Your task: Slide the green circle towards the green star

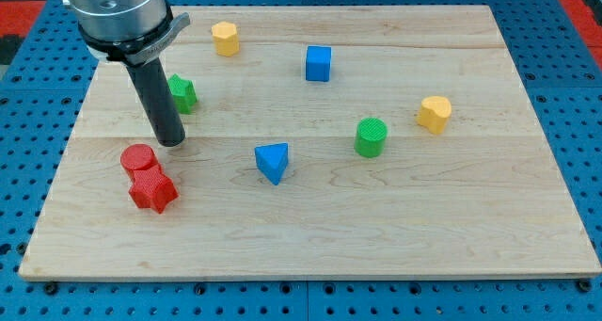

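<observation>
The green circle point(371, 137) stands right of the board's middle. The green star point(182, 93) sits at the upper left, partly hidden behind my rod. My tip point(171, 142) rests on the board just below the green star and just above the red circle point(138, 158), far to the left of the green circle.
A red star point(151, 189) touches the red circle from below. A blue triangle point(272, 161) lies between my tip and the green circle. A blue cube point(318, 63) and a yellow hexagon point(225, 38) are near the top. A yellow heart point(435, 113) is at the right.
</observation>
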